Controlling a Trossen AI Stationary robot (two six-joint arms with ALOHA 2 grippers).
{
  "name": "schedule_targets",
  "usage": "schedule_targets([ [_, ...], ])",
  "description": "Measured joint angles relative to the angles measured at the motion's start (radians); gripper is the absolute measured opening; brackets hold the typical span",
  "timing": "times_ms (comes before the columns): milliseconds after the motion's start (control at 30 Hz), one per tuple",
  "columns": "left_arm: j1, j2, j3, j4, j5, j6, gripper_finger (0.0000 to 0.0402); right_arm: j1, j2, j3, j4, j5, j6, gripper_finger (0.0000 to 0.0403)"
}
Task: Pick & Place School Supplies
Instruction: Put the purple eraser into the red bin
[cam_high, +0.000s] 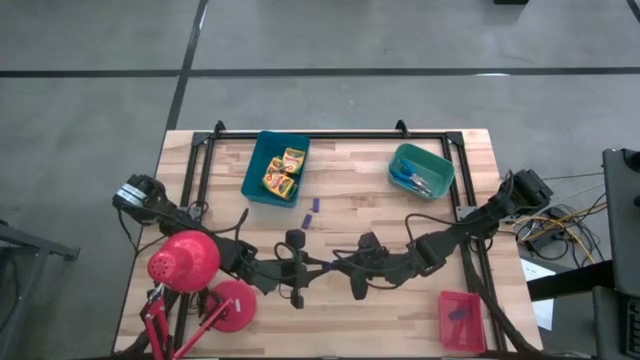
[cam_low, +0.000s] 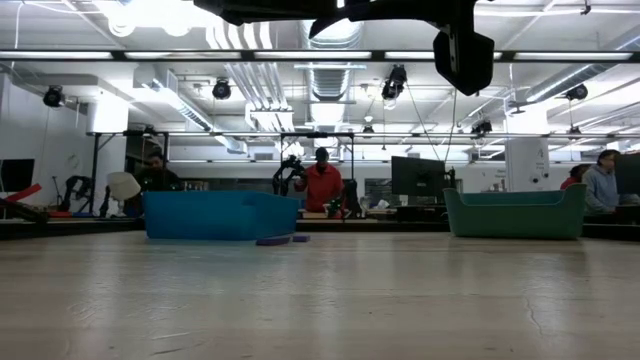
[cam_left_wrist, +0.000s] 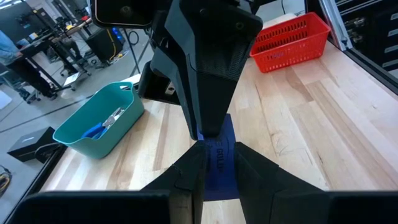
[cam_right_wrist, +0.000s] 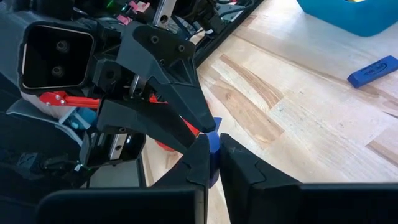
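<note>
A small purple stick (cam_high: 329, 264) is held in the air between both grippers over the table's middle near part. My left gripper (cam_high: 318, 264) is shut on it from the left, and my right gripper (cam_high: 340, 266) from the right. Two more purple sticks (cam_high: 315, 205) (cam_high: 306, 221) lie flat on the table in front of the blue tray (cam_high: 252, 180). The yellow crayon boxes (cam_high: 283, 172) lie in the blue tray. The blue-handled scissors (cam_high: 410, 178) lie in the teal tray (cam_high: 440, 165). My left gripper pinches one end of the purple stick (cam_left_wrist: 219, 171) between its two fingers, coming level from the table's left, along the stick. The stick is clear of the table. My right gripper pinches the stick's other end (cam_right_wrist: 214, 138) between its two fingers, level from the table's right, tip to tip with the left fingers (cam_right_wrist: 180, 118).
A red desk lamp (cam_high: 185, 262) stands at the near left by the left arm. A red tray (cam_high: 472, 335) at the near right holds a purple stick (cam_high: 458, 314). A black frame (cam_high: 330, 135) runs round the table's far and side edges. People stand in the room beyond.
</note>
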Motion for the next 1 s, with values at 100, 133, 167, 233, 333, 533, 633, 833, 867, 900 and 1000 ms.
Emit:
schedule_targets([
  [100,0.0,0.0,0.0,0.0,-0.003,0.0,0.0078,0.0,0.0,0.0,0.0,-0.001,0.0,0.0019],
  [133,0.0,0.0,0.0,0.0,-0.003,0.0,0.0078,0.0,0.0,0.0,0.0,-0.002,-0.001,0.0019],
  [167,0.0,0.0,0.0,0.0,-0.004,0.0,0.0078,0.0,0.0,0.0,0.0,-0.002,-0.004,0.0019],
  [233,0.0,0.0,0.0,0.0,-0.003,0.0,0.0078,0.0,0.0,0.0,0.0,-0.003,-0.016,0.0019],
  [333,0.0,0.0,0.0,0.0,-0.003,0.001,0.0078,0.0,0.0,0.0,0.0,-0.003,-0.019,0.0018],
  [533,0.001,0.001,0.0,0.0,-0.004,0.008,0.0078,0.0,0.0,0.0,0.0,-0.007,-0.02,0.0018],
  [633,0.001,0.001,0.0,0.0,-0.003,0.007,0.0078,0.0,0.0,0.0,0.0,-0.008,-0.023,0.0018],
  [833,0.001,0.001,0.0,0.0,-0.002,-0.019,0.01,0.0,0.0,0.0,0.0,-0.01,-0.026,0.0018],
  [867,0.001,0.001,0.0,0.0,-0.002,-0.023,0.0108,0.0,0.0,0.0,0.0,-0.01,-0.027,0.0018],
  [900,0.001,0.001,0.0,0.0,-0.002,-0.029,0.0117,0.0,0.0,0.0,0.0,-0.01,-0.027,0.0018],
  [1000,0.003,0.001,0.0,0.001,-0.002,-0.03,0.0149,0.0,0.0,0.0,0.0,-0.01,-0.026,0.0018],
])
